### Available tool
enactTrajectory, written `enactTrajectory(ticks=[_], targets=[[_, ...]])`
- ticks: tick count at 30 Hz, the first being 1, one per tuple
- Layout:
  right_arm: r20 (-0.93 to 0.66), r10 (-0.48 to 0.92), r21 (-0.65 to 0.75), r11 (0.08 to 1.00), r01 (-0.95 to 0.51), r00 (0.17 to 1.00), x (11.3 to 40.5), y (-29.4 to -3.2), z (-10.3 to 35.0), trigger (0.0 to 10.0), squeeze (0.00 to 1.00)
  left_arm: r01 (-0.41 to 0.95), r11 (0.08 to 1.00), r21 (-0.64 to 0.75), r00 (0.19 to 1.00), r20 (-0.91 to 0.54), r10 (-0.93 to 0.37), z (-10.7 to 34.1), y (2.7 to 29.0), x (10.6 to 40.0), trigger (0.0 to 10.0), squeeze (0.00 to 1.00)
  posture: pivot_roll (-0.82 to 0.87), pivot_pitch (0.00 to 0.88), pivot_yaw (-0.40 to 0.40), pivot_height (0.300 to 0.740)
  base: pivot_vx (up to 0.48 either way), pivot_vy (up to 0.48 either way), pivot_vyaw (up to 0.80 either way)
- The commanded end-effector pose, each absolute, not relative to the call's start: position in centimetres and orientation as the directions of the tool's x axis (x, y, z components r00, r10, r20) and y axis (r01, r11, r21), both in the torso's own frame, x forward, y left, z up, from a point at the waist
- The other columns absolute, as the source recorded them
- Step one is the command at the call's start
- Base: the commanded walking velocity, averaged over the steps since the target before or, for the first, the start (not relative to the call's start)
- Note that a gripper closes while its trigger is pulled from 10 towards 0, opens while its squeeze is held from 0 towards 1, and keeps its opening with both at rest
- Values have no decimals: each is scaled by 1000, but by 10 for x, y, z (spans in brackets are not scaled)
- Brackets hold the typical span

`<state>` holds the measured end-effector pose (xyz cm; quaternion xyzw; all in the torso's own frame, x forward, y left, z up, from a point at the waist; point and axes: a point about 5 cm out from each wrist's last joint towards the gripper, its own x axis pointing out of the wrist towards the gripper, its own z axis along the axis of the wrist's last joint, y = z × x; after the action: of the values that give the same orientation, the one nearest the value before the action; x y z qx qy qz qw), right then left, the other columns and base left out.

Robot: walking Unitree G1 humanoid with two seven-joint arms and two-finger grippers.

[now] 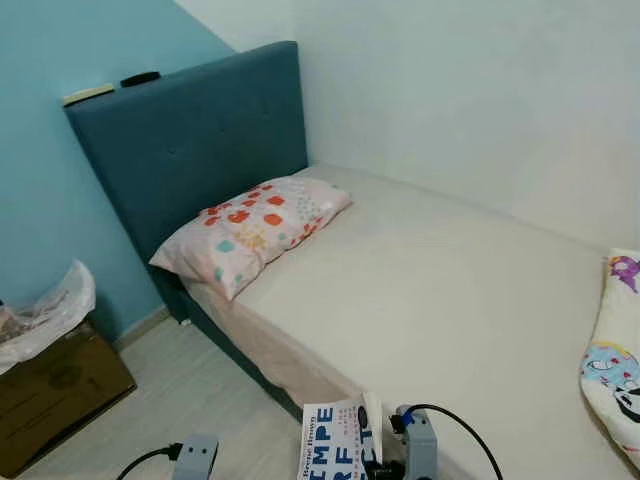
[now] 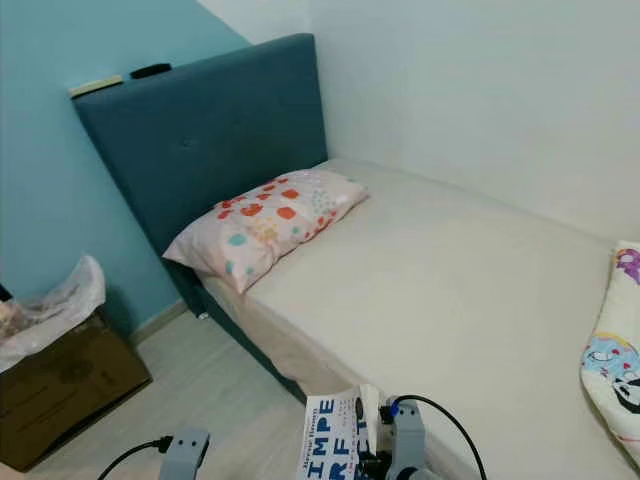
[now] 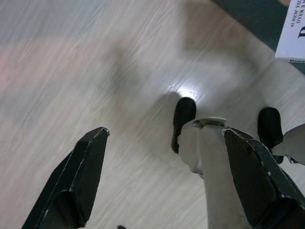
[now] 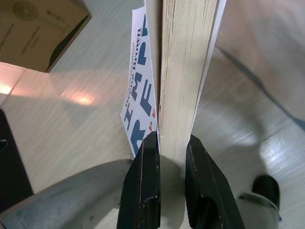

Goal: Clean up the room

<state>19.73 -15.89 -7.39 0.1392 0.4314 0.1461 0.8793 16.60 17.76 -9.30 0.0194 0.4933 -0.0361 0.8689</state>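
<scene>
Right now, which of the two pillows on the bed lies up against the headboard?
The pink pillow with red and teal spots lies by the blue headboard; the cartoon-print pillow sits at the opposite end.

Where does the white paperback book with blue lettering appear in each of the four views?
Left eye view: white paperback book with blue lettering, bottom centre.
Right eye view: bottom centre.
Left wrist view: a corner at the edge.
Right wrist view: page edges clamped in the right gripper.
Shared landmark: pale wood-grain floor.

Pillow (image 1: 252,230) on bed (image 1: 430,300), before headboard (image 1: 190,140); box (image 1: 55,385) left.
</scene>
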Motion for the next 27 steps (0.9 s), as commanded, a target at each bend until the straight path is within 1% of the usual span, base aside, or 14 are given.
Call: enactTrajectory(ticks=[1, 14, 16, 17, 20, 23, 27], targets=[[-708, 390, 382, 913, -146, 588, 197, -157, -74, 10000, 0, 70, 998, 3, 499, -866, -33, -94, 181, 163, 10000, 0, -91, 0, 31, 733, 0, 0, 681], [-712, 386, 379, 915, -141, 586, 196, -158, -74, 10000, 0, 72, 997, 0, 499, -866, -36, -94, 179, 163, 10000, 0, -93, 0, 30, 733, 0, 0, 677], [-716, 372, 374, 919, -127, 590, 196, -159, -74, 10000, 0, 70, 998, -3, 500, -865, -38, -94, 179, 163, 10000, 0, -93, 0, 29, 733, 0, 0, 675], [-724, 340, 360, 929, -91, 600, 197, -162, -75, 10000, 0, 72, 997, -10, 501, -864, -45, -94, 177, 163, 10000, 0, -95, 0, 27, 733, 0, 0, 538], [-727, 324, 353, 933, -74, 605, 197, -164, -75, 10000, 0, 75, 997, -13, 501, -864, -49, -94, 177, 163, 10000, 0, -95, 0, 27, 733, 0, 0, 538], [-739, 276, 352, 936, 3, 615, 196, -170, -76, 10000, 0, 100, 995, -15, 497, -866, -63, -95, 174, 163, 10000, 0, -100, 0, 26, 733, 223, 0, 0], [-740, 270, 353, 935, 15, 617, 196, -171, -76, 10000, 0, 102, 995, -18, 497, -866, -66, -95, 174, 163, 10000, 0, -104, 0, 26, 733, 370, 0, 0]])
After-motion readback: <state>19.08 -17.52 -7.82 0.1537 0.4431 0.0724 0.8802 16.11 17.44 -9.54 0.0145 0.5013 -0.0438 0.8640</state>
